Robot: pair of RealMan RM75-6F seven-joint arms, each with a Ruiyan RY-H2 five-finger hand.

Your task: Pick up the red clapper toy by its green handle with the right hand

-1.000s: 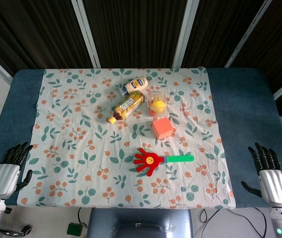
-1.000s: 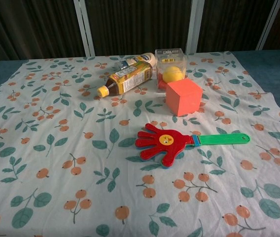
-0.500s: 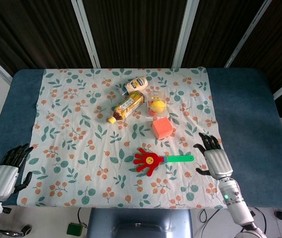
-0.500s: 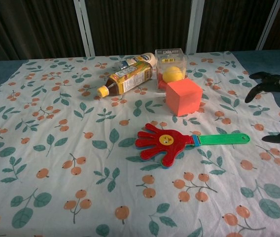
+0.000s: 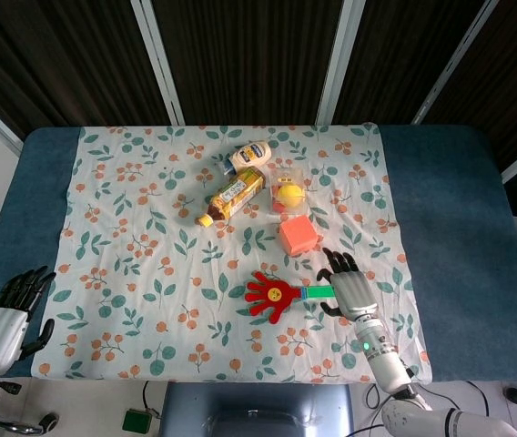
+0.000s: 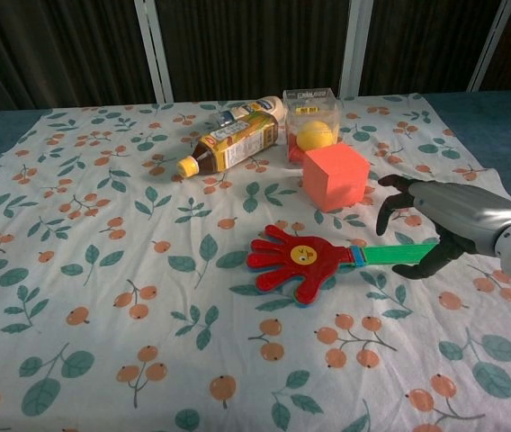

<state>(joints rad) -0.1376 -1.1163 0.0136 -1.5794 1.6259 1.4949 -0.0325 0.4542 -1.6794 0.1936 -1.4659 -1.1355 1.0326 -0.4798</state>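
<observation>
The red clapper toy [image 5: 271, 296] [image 6: 296, 262], shaped like a hand with a yellow face, lies flat on the floral cloth, its green handle [image 5: 317, 292] [image 6: 390, 255] pointing right. My right hand [image 5: 350, 287] [image 6: 435, 223] hovers open over the far end of the handle, fingers spread and pointing away from me, thumb curved below the handle. It hides the handle's tip. Whether it touches the handle I cannot tell. My left hand [image 5: 5, 314] hangs open off the table's near left corner, holding nothing.
An orange cube [image 5: 298, 234] [image 6: 336, 175] sits just beyond the clapper, close to my right hand. Behind it are a clear box with a yellow ball [image 5: 286, 192] [image 6: 313, 125], a tea bottle [image 5: 231, 196] [image 6: 231, 141] lying down and a white bottle [image 5: 248, 156].
My right hand has swept in from the table's right edge to the left, and now sits over the green handle's end. The left hand barely moved. The clapper has not moved.
</observation>
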